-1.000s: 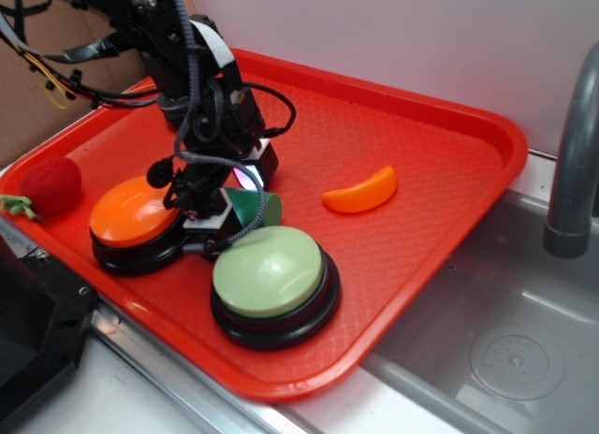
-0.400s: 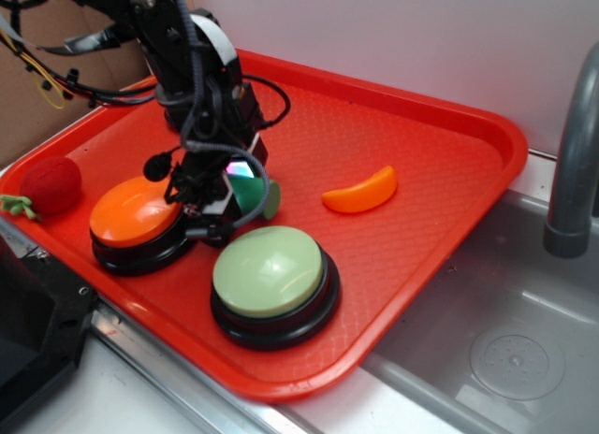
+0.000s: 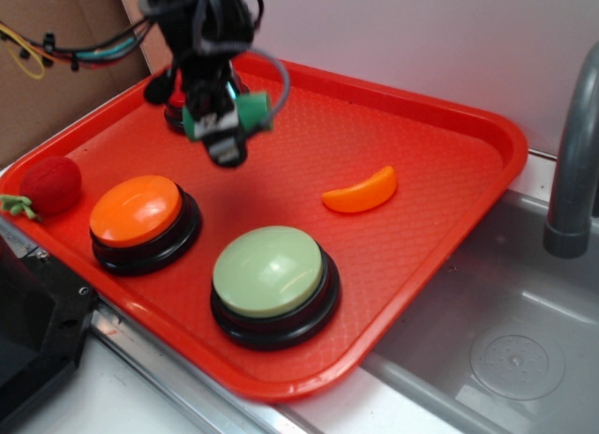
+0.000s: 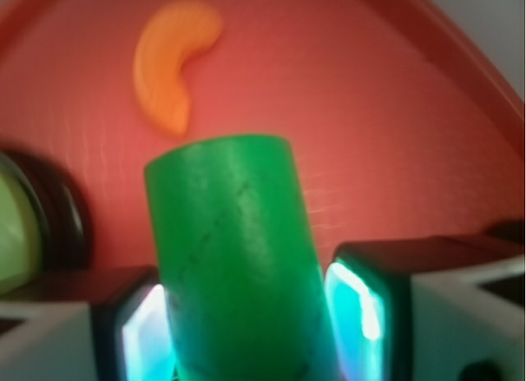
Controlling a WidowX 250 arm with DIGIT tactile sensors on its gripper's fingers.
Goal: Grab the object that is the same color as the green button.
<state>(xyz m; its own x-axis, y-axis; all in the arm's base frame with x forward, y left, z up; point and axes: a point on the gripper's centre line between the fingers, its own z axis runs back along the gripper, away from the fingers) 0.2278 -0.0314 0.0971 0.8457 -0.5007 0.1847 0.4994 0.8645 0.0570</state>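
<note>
A: Where was the cylinder (image 3: 253,110)?
B: Clamped in the tool (image 3: 227,125), lifted clear of the tray (image 3: 449,172), behind the green button (image 3: 270,270).
A: And the counts?
B: One green cylinder, one orange slice (image 3: 360,191), three buttons: green, orange (image 3: 137,209), and a third mostly hidden behind the arm. One red ball (image 3: 51,185) left of the orange button.
</note>
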